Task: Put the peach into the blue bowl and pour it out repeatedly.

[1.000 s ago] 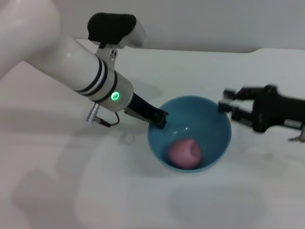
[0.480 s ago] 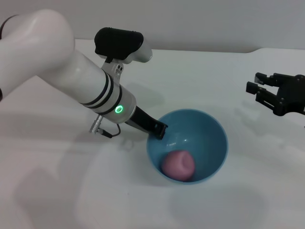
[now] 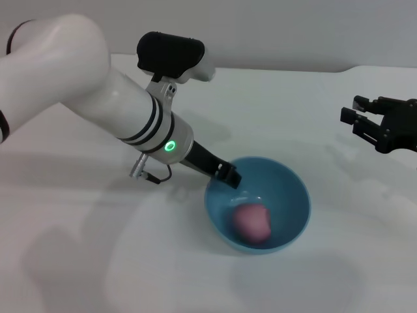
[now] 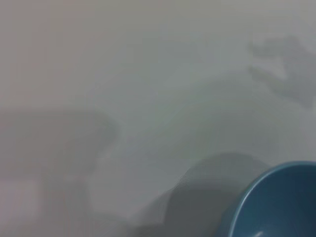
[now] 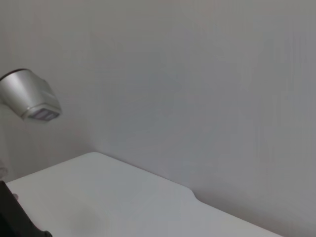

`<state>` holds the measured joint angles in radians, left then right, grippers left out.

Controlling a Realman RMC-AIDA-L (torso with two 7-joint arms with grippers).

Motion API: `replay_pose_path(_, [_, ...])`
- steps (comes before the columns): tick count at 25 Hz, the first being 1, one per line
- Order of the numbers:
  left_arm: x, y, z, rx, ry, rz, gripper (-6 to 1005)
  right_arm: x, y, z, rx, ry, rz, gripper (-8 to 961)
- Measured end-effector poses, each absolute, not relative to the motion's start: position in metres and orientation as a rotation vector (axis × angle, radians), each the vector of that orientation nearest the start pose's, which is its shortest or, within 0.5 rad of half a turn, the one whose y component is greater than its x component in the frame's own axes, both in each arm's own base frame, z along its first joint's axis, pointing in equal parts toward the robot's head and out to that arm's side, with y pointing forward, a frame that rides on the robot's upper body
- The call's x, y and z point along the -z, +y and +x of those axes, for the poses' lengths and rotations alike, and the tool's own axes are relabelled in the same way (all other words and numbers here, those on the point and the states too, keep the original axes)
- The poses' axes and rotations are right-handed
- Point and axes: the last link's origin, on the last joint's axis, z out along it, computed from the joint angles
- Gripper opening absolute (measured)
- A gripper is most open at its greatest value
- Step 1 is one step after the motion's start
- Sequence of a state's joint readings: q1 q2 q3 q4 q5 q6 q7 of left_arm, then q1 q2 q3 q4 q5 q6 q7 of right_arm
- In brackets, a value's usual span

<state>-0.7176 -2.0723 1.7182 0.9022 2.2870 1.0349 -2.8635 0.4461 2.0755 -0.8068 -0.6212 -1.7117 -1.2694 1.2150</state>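
Observation:
The blue bowl (image 3: 294, 195) sits upright on the white table, just right of centre in the head view. Inside it, on the bottom, lies the pink-red peach (image 3: 252, 222). My left gripper (image 3: 225, 175) reaches down from the left and is opening at the bowl's far-left rim. Far off to the right, well apart from the bowl, my right gripper (image 3: 357, 116) hangs above the table, open and holding nothing. In the left wrist view only an edge of the blue bowl (image 4: 281, 202) shows; the peach is hidden there.
The white table (image 3: 78, 261) spreads around the bowl, with a pale wall behind it. My bulky left forearm (image 3: 130, 111) crosses the left half of the scene. A silver camera head (image 5: 29, 101) shows in the right wrist view.
My right gripper has drawn back to the right, away from the bowl's rim. The left gripper has shifted the bowl toward the table's front, the peach still inside.

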Motion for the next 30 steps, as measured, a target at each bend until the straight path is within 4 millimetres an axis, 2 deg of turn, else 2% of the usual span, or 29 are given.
replay_pose_path(5, [0.095,0.373,-0.178,-0.195,-1.309,-2.475,386,-0.006,0.348,0.29,-0.662,0.579,-2.402,348])
replay_pose_path(10, [0.078,0.385,-0.183,-0.079,-1.391,-2.395,496,-0.007,0.351,0.295,-0.629,0.594,-2.373,348])
replay_pose_path(16, [0.048,0.396,-0.202,0.177,-1.566,-2.242,525,-0.005,0.357,0.304,-0.612,0.666,-2.302,349])
replay_pose_path(19, [0.031,0.397,-0.212,0.384,-1.613,-2.2,523,-0.005,0.36,0.308,-0.615,0.708,-2.245,349])
replay_pose_path(20, [0.022,0.394,-0.217,0.57,-1.637,-2.18,522,-0.005,0.361,0.311,-0.644,0.755,-2.196,349])
replay_pose_path(21, [0.022,0.394,-0.217,0.57,-1.637,-2.18,521,-0.005,0.361,0.311,-0.644,0.755,-2.196,348])
replay_pose_path(23, [0.012,0.39,-0.222,0.774,-1.652,-2.147,519,-0.008,0.364,0.315,-0.702,0.823,-2.111,348])
replay_pose_path(27, [-0.012,0.372,-0.246,1.26,-1.585,-2.002,518,-0.013,0.368,0.323,-0.833,0.962,-1.917,349])
replay_pose_path(30, [-0.027,0.353,-0.268,1.52,-1.465,-1.856,518,-0.02,0.366,0.332,-0.945,1.064,-1.749,349])
